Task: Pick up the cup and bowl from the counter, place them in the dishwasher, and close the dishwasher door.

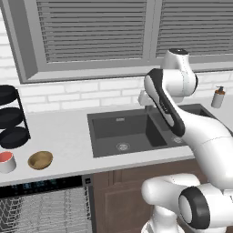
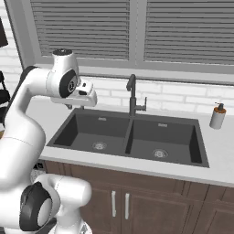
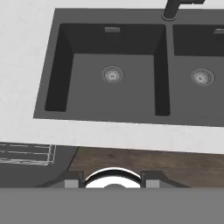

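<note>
Rack wire [image 1: 41,211] of the open dishwasher [image 1: 45,184] shows lowest and nearest, under the desk's front edge at its left end. A corner of that rack also shows at the lower left of the hand view.

Just above it, on the desk [image 1: 68,136] close to the front edge, stand the two things to be fetched. The cup [image 1: 6,161] is at the far left, upright with its red inside showing. The bowl [image 1: 40,159] is just beside it on the sink side, mouth up, and the two look apart. Both are round, so neither has a long axis to line up with; a descent from above would serve either.

Further back and to the right lies the dark double sink [image 1: 132,132]. The jaws hang above its left basin, looking down into it, parted and holding nothing. The tips show a clear gap at the bottom of the hand view.

So the coming move turns on one thing: cup and bowl both lie to the left of the jaws, along the desk and nearer its front edge, well apart from them. The bowl is the closer of the two, since it sits between the sink's left rim and the cup. I judge that the reach must swing left and forward, then drop.

Behind the sink the faucet [image 2: 132,93] rises at the desk's back edge.
</note>
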